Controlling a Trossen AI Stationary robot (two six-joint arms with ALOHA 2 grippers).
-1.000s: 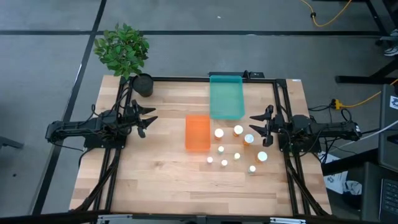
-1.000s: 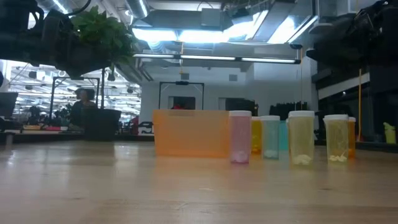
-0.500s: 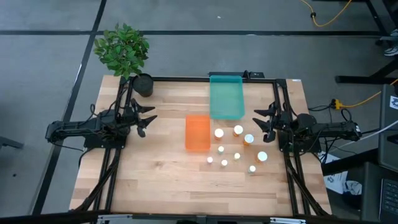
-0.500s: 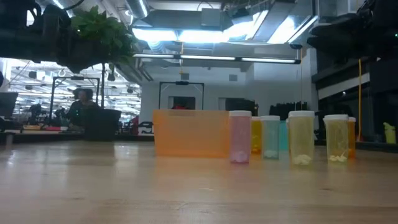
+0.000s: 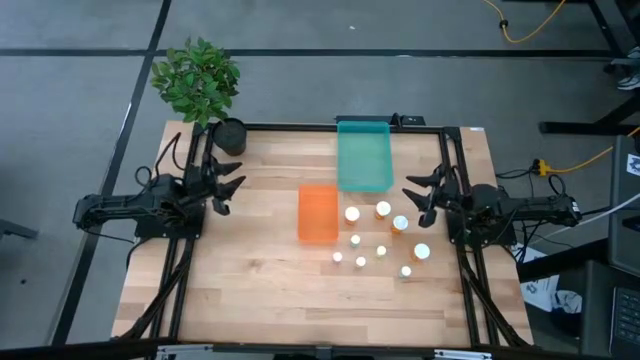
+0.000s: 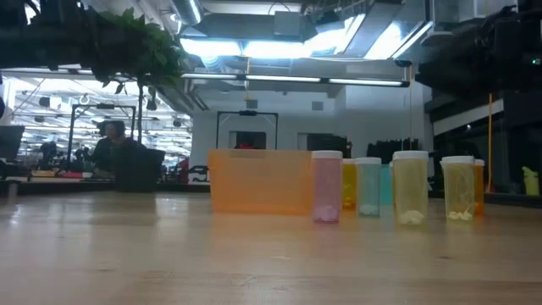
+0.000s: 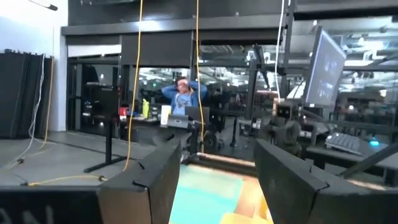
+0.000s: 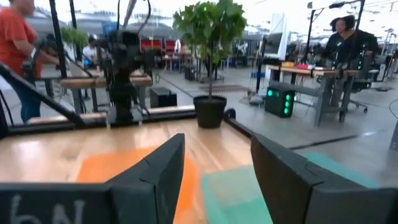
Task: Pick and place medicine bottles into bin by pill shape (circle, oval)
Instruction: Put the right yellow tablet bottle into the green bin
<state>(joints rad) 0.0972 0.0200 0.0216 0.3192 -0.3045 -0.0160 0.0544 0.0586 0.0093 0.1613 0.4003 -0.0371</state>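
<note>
Several small white-capped medicine bottles (image 5: 381,240) stand upright on the wooden table, right of the orange bin (image 5: 318,213) and near the teal bin (image 5: 364,155). In the low view the bottles (image 6: 410,188) stand in a row beside the orange bin (image 6: 260,180). My left gripper (image 5: 228,186) is open and empty over the table's left part, pointing right. My right gripper (image 5: 412,195) is open and empty, just right of the bottles, pointing left. Both pairs of fingers show spread apart in the left wrist view (image 7: 214,180) and the right wrist view (image 8: 217,174).
A potted plant (image 5: 200,80) stands at the table's far left corner, its black pot (image 5: 229,135) on the wood; it also shows in the right wrist view (image 8: 210,111). Bare wood lies along the near edge. People show in the room beyond the table.
My left gripper has risen and gone a little toward the table's far edge, staying open. The bottles and bins have not moved.
</note>
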